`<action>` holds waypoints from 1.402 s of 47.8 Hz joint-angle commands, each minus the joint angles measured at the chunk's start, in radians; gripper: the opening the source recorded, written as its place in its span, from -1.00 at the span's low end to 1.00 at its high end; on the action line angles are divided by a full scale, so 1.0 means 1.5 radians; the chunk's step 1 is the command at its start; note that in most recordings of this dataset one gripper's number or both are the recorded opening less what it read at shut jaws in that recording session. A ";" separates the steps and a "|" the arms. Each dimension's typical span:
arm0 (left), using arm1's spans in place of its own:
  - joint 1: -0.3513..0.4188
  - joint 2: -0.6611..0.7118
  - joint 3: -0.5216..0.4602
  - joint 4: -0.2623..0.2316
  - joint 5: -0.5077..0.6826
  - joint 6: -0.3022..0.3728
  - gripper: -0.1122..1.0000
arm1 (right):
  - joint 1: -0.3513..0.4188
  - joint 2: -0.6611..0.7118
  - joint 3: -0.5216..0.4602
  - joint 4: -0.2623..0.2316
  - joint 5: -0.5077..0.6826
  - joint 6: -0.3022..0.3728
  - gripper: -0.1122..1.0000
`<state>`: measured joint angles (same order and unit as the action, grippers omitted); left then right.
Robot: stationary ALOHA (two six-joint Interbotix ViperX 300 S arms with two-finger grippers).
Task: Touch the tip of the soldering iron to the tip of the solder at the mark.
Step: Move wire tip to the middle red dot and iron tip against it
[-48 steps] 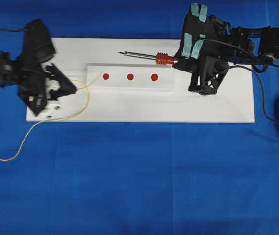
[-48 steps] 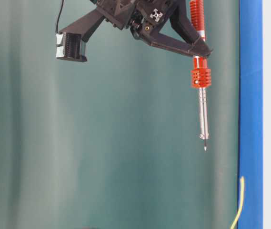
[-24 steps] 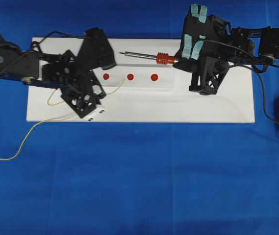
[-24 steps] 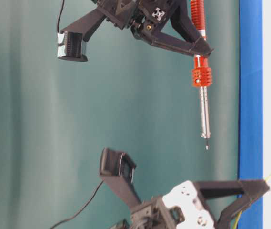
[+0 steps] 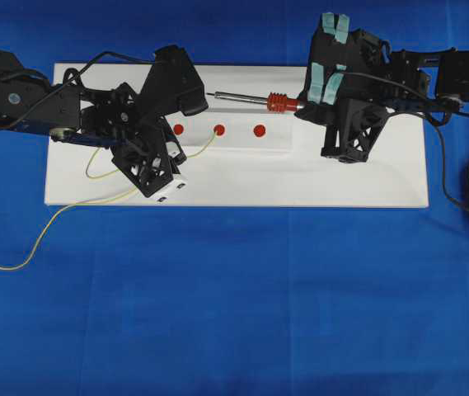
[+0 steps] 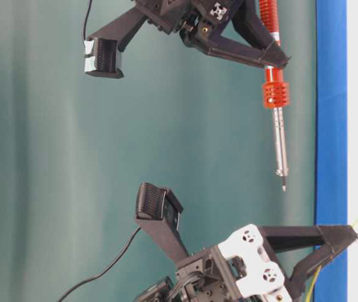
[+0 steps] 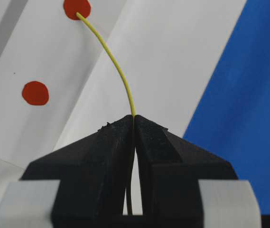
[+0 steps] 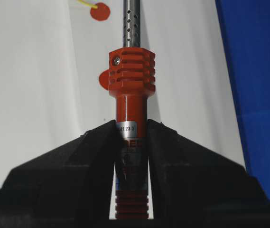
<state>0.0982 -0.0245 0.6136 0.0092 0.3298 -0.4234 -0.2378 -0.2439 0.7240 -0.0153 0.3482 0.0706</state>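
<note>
Jaws pinch thin yellow solder (image 7: pixel 118 71), tip on red dot (image 7: pixel 76 8).

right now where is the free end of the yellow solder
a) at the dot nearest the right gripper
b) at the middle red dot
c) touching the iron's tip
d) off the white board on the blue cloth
b, the solder, pinched in the shut left gripper, ends at the edge of the middle red dot of three, while the soldering iron tip sits apart from it.
</note>
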 commanded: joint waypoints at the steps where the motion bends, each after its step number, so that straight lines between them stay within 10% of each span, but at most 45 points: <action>1: 0.001 -0.005 -0.014 0.001 -0.003 0.001 -0.77 | -0.001 -0.015 -0.004 -0.001 -0.003 0.001 -0.68; 67: 0.001 -0.003 -0.013 0.001 0.000 0.001 -0.77 | 0.021 0.081 -0.013 -0.001 0.046 0.000 -0.68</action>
<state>0.0997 -0.0169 0.6121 0.0092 0.3329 -0.4234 -0.2071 -0.1135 0.7302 -0.0153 0.4249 0.0721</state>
